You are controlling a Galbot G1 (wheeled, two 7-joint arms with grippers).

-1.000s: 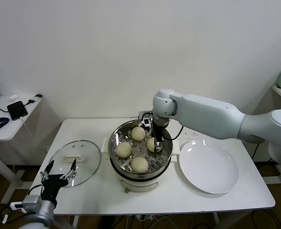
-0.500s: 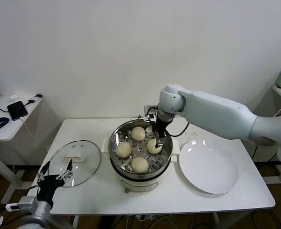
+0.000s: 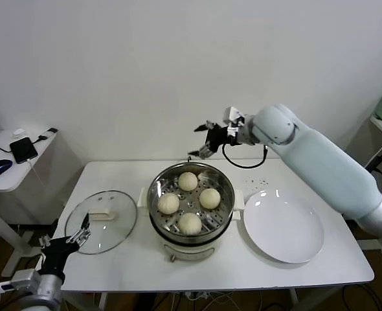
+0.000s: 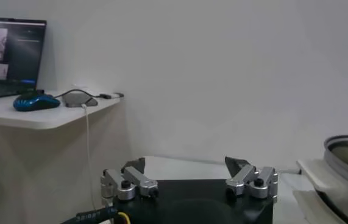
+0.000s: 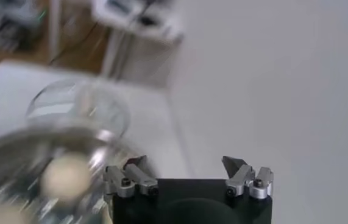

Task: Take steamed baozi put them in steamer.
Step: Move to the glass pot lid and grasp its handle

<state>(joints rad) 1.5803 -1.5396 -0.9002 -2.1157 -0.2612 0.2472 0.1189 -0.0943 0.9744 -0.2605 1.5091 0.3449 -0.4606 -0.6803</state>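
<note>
Several cream-white steamed baozi (image 3: pixel 188 181) lie on the perforated tray inside the shiny steel steamer (image 3: pixel 153 192) at the table's middle. My right gripper (image 3: pixel 201 141) hangs open and empty in the air above the steamer's back rim, apart from the buns. Its wrist view shows the open right gripper (image 5: pixel 186 161) over a blurred baozi (image 5: pixel 66 173) and the steamer rim (image 5: pixel 15 146). My left gripper (image 3: pixel 81 230) waits open, low off the table's front left corner. From there, the open left gripper (image 4: pixel 186 164) faces the back wall.
A round glass lid (image 3: pixel 102 220) with a cream handle lies left of the steamer. An empty white plate (image 3: pixel 285 227) lies to its right. A side table (image 3: pixel 10 175) with a mouse and a phone stands at far left.
My right gripper has opened fully, left a baozi in the steamer, and risen up and back out of it. The left gripper has stayed at about the same height.
</note>
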